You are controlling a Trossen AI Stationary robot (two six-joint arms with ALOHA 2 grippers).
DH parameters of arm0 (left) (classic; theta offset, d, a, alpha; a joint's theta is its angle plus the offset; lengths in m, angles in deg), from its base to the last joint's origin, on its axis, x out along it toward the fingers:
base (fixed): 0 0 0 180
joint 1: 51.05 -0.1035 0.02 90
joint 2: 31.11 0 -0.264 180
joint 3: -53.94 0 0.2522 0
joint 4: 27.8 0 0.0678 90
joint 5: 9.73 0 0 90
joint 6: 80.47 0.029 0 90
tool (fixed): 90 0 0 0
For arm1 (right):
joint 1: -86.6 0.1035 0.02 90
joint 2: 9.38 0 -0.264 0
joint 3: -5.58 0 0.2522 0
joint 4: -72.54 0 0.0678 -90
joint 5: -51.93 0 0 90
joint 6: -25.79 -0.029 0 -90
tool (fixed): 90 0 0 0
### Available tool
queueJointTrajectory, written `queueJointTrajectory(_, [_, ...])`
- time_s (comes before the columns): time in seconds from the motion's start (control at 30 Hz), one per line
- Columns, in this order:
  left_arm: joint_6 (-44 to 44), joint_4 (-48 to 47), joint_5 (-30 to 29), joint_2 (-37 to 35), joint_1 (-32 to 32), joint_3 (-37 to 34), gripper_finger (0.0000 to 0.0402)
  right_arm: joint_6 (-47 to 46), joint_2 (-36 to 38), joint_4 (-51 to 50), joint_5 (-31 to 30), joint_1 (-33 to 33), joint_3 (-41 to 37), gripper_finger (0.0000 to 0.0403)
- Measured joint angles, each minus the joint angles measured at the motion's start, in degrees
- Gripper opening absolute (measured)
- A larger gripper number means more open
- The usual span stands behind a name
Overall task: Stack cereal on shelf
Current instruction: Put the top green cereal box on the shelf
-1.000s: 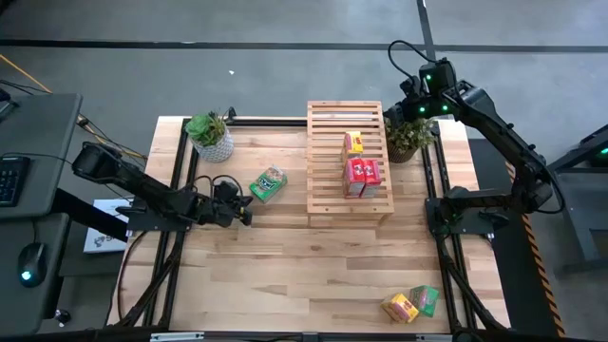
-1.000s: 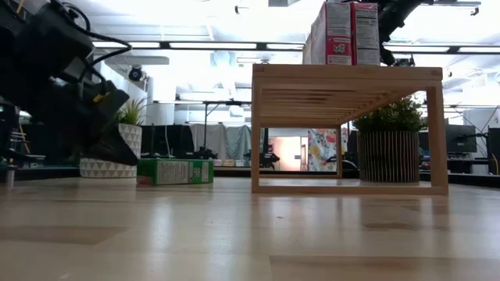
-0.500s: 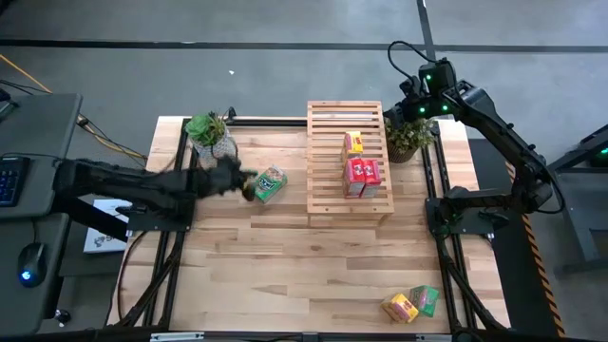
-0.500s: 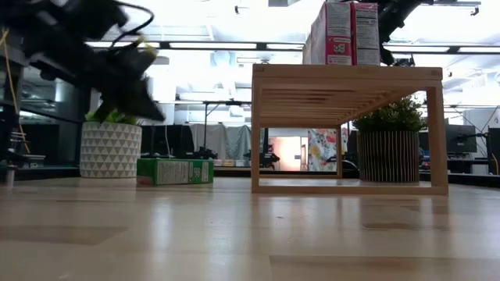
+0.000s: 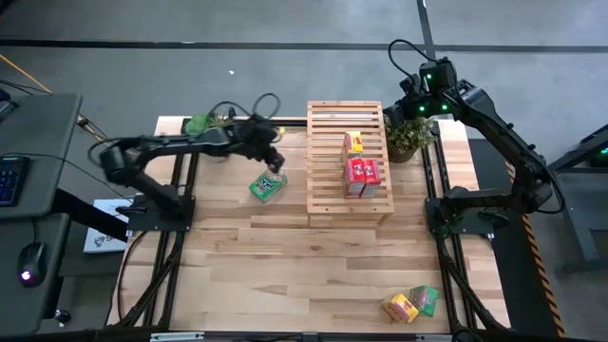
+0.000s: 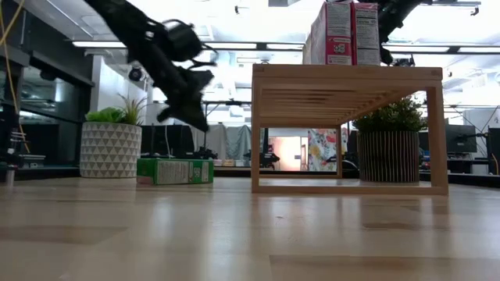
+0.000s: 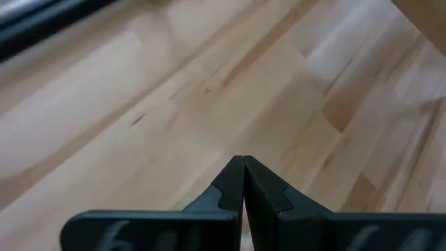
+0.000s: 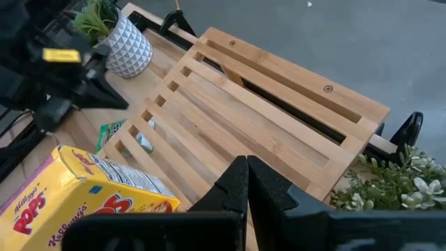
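Observation:
The shelf (image 5: 328, 190), a light wooden slatted rack, stands at the table's far middle. On top of it stand a yellow cereal box (image 5: 353, 142) and two red ones (image 5: 361, 176). A green cereal box (image 5: 269, 185) lies flat on the table left of the shelf. My left gripper (image 5: 275, 161) hangs shut just above and beyond this box, over bare wood (image 7: 209, 104), touching nothing. A yellow (image 5: 399, 307) and a green box (image 5: 426, 299) lie at the near right corner. My right gripper (image 8: 247, 167) waits shut, high over the shelf's far right corner.
A white patterned plant pot (image 6: 109, 148) stands at the far left, partly under my left arm. A second potted plant (image 5: 410, 138) stands right of the shelf. Black frame rails (image 5: 180, 218) run along both table sides. Bare tabletop (image 5: 285, 275) spans the near middle.
My left gripper has swung from the table's left side toward the far edge and the right, rising as it went and turning at the wrist. It now hangs by the green box near the shelf and has stayed shut. The boxes have not moved.

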Motion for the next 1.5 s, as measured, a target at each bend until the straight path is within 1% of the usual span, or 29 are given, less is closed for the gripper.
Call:
queueJointTrajectory(0.17, [-0.2, 0.4, 0.7, 8.1, 2.5, 4.9, 0.0000, 0.0, 0.0, 0.0, 0.0, 0.0, 0.0, 0.0000])
queueJointTrajectory(0.3, [-1.2, 0.6, 0.4, 10.4, 5.0, 5.6, 0.0000, 0.0, 0.0, 0.0, 0.0, 0.0, 0.0, 0.0000])
queueJointTrajectory(0.47, [1.1, -1.2, -5.1, 11.2, 8.2, 5.5, 0.0000, 0.0, 0.0, 0.0, 0.0, 0.0, 0.0, 0.0000])
queueJointTrajectory(0.6, [1.7, 2.1, -10.1, 11.2, 9.9, 4.1, 0.0000, 0.0, 0.0, 0.0, 0.0, 0.0, 0.0, 0.0000])
queueJointTrajectory(0.67, [1.5, 3.8, -11.6, 11.2, 10.1, 3.7, 0.0000, 0.0, 0.0, 0.0, 0.0, 0.0, 0.0, 0.0000])
queueJointTrajectory(0.8, [1.8, 3.2, -11.9, 11.8, 10.0, 3.7, 0.0000, -0.3, 0.0, 0.0, 0.0, 0.0, 0.0, 0.0000])
queueJointTrajectory(0.9, [-0.7, 2.1, -11.9, 13.4, 9.9, 3.6, 0.0000, -0.5, 0.0, 0.0, 0.0, 0.0, 0.0, 0.0000])
queueJointTrajectory(0.93, [-2.4, 3.0, -11.7, 14.4, 9.9, 3.7, 0.0000, -0.5, 0.0, 0.0, 0.0, 0.0, 0.0, 0.0000])
queueJointTrajectory(1.03, [-5.5, 3.1, -8.4, 15.9, 9.9, 3.7, 0.0000, -0.8, 0.0, 0.0, 0.0, 0.0, 0.0, 0.0000])
queueJointTrajectory(1.13, [-6.0, 2.5, -7.8, 16.4, 11.4, 3.7, 0.0000, -1.6, 0.0, 0.0, 0.1, 0.0, 0.0, 0.0000])
queueJointTrajectory(1.2, [-6.1, 0.8, -6.6, 16.2, 12.8, 3.7, 0.0000, -1.6, 0.0, 0.0, 0.1, 0.0, 0.0, 0.0000])
queueJointTrajectory(1.33, [-6.5, -6.3, -2.7, 14.0, 16.6, 3.7, 0.0000, -1.6, 0.0, 0.0, 0.2, 0.0, 0.0, 0.0000])
queueJointTrajectory(1.43, [-6.8, -15.1, -3.2, 12.5, 20.9, 3.6, 0.0000, -1.6, 0.0, 0.0, 0.2, 0.0, 0.0, 0.0000])
queueJointTrajectory(1.5, [-8.4, -20.6, -6.4, 11.4, 23.9, 3.6, 0.0000, -1.6, 0.0, 0.0, 0.2, 0.0, 0.0, 0.0000])
